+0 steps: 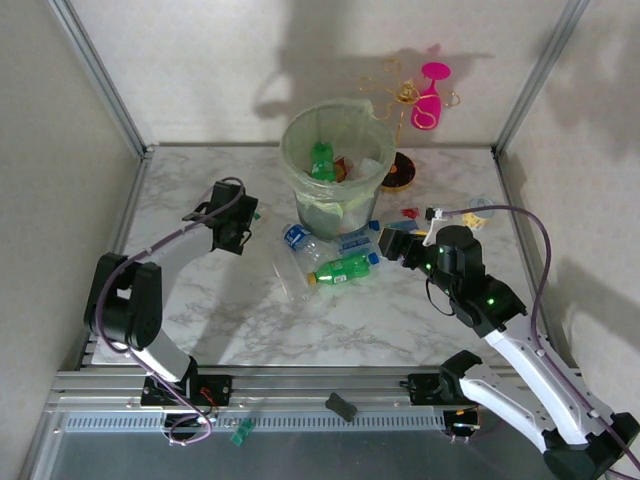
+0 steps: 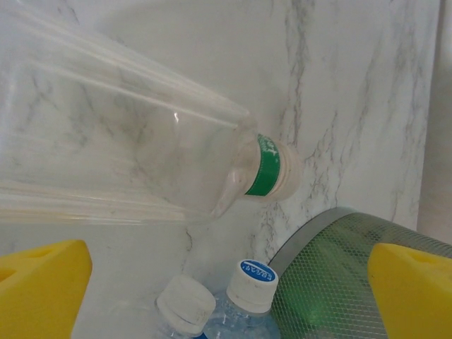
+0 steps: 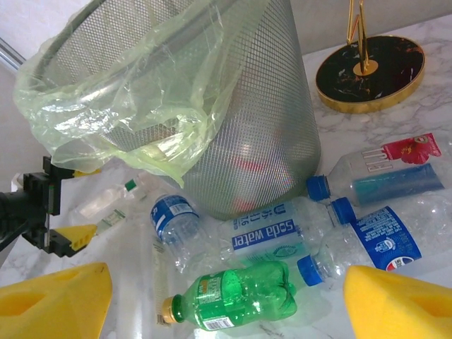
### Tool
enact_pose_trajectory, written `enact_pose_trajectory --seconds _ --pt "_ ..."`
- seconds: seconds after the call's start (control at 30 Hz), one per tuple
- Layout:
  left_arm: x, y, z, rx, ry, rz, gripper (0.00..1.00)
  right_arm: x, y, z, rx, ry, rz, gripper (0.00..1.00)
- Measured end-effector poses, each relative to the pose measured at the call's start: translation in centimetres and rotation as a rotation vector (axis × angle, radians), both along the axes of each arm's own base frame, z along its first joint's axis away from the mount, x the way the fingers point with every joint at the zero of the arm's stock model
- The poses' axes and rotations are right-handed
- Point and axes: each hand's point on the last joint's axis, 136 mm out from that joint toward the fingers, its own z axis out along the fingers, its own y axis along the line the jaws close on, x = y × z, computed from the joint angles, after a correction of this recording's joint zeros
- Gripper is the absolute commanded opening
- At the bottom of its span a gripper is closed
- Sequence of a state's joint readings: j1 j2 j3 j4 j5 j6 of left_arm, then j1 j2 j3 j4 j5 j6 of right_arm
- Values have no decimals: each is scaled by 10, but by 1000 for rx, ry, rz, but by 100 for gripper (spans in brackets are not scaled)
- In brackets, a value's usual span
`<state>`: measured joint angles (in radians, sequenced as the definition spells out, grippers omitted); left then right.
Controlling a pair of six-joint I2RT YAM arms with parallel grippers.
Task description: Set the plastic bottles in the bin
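Top view: several bottles (image 1: 318,255) lie heaped on the surface (image 1: 260,320) just before the bin (image 1: 300,190), others already inside it; left wrist: left fingers (image 2: 42,289) stand wide and empty, a clear bottle (image 2: 134,162) beyond them near the bin; right wrist: right fingers (image 3: 60,300) are wide and empty, flanking a green bottle (image 3: 233,296) before the bin; closing off-centre may squirt that round bottle aside.

Both arms have white tubes and chunky black joints. A thin purple cable (image 1: 175,238) runs along the left arm (image 1: 125,300). Another loops over the right arm (image 1: 530,360), which has tiny green lights (image 1: 490,300). The fingers (image 2: 42,289) are bright yellow blocks.
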<state>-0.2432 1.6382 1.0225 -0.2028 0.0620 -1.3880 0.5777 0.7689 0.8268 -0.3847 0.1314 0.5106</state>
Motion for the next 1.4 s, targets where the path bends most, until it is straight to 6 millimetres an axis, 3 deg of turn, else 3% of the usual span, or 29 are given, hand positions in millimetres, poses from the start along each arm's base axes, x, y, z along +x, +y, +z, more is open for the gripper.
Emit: enact_pose_trajectory --seconds 0.27,0.5,0.8,0.9,1.03,1.17,1.27,1.4 --pt "1 0 -23 -7 54 7 99 1 0 -2 -6 6 -3 86" --pt "21 24 -19 26 44 70 99 2 0 -4 -13 9 -5 86" --pt "38 40 -36 105 130 104 98 4 1 -4 -22 11 -2 85" --pt "40 45 -47 121 178 109 92 5 1 -3 -24 9 -2 84" --pt "39 52 -60 142 229 126 73 6 -1 -2 -30 4 -16 84" --pt "37 57 -59 158 242 137 54 6 -3 -2 -36 2 -24 83" --pt "35 60 -58 167 246 137 48 5 -4 1 -36 2 -25 83" --pt "32 64 -53 184 250 136 47 5 -5 4 -36 -2 -31 82"
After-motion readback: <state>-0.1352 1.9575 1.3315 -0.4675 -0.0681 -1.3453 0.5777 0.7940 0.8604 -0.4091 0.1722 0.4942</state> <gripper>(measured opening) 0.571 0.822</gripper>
